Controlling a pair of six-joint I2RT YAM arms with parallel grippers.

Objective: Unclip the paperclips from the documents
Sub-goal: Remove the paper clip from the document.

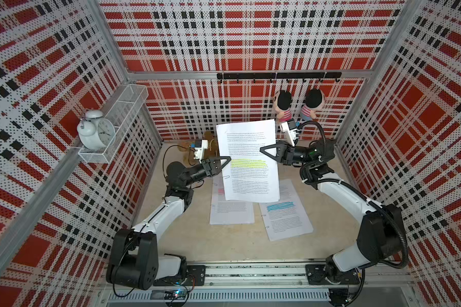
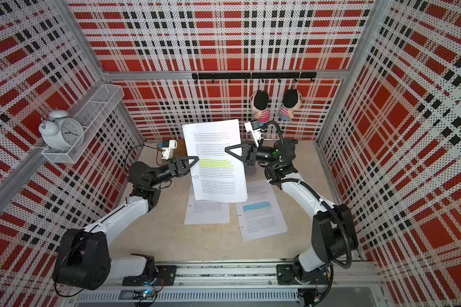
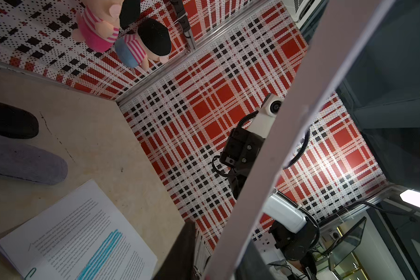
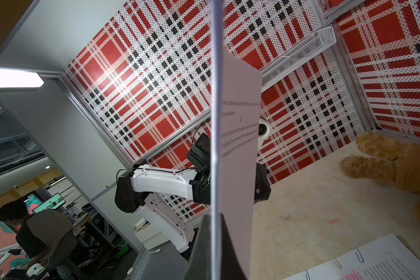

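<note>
**Yellow-band document (image 1: 248, 138) held aloft, most clips not yet off**

Raised toward the camera in both top views, it hangs tilted between the arms above the table (image 1: 250, 249). The right gripper (image 1: 262, 151) is pressed together on its right edge, and the right wrist view shows the sheets edge-on between the fingers. The left gripper (image 1: 228, 160) sits at the opposite edge beside the yellow band. Whether it pinches paper, a clip or nothing, I cannot tell. A silver paperclip (image 1: 226, 177) sits on that edge just below it.

The job looks barely begun. One pink paperclip (image 4: 334, 220) lies loose on bare table, seemingly already removed. The pink-band document (image 1: 230, 210) lies flat, partly hidden under the raised one, with at least a blue clip (image 4: 359, 255) and an orange clip (image 4: 338, 263) along one edge. The blue-band document (image 1: 285, 215) beside it carries two small clips (image 1: 263, 215) on its left edge.

A brown plush toy (image 4: 386, 164) lies at the back of the table, clear of the papers. Two dolls (image 1: 282, 106) hang on the rear wall. Nothing blocks the silver paperclip.
</note>
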